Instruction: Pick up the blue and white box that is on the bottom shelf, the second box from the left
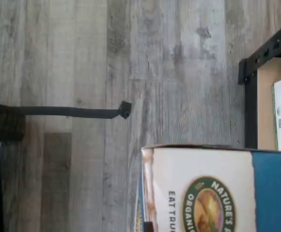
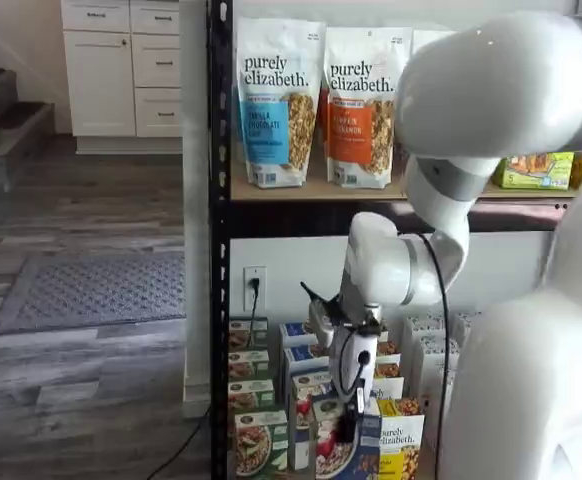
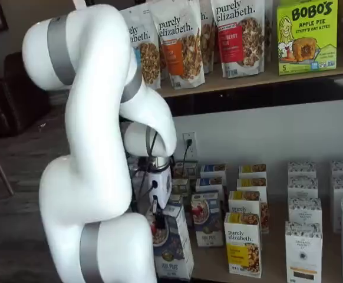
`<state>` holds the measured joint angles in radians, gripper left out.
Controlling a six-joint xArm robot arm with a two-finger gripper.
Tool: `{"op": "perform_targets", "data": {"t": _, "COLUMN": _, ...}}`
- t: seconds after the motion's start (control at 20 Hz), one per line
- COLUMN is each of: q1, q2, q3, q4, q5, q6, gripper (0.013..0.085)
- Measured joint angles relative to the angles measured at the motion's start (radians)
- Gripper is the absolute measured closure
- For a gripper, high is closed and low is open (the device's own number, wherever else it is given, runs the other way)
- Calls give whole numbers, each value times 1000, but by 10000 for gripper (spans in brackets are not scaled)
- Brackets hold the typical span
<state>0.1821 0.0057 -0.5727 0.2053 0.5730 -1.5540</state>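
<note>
The blue and white box [image 3: 174,247] stands tilted at the front of the bottom shelf [image 3: 274,264], out ahead of its row. It also shows low in a shelf view, as the blue and white box [image 2: 339,452]. My gripper [image 3: 155,219] comes down onto its top edge, black fingers closed on it; the gripper [image 2: 354,410] hangs from the white wrist. In the wrist view the box [image 1: 213,193] fills the near corner, with its white lid, a round green logo and a blue side.
A green-and-white carton [image 2: 256,440] stands left of the box and a yellow "purely elizabeth" carton [image 3: 243,244] right of it. More cartons [image 3: 304,247] line the shelf. Granola bags [image 2: 271,100] sit on the upper board. A black post [image 2: 219,250] is at the left.
</note>
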Motion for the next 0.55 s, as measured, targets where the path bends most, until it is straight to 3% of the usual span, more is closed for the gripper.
{"op": "perform_targets", "data": {"t": 0.55, "q1": -7, "q2": -261, "q3": 76, "q4": -37, "q5": 190, "q6": 46, "gripper": 490}}
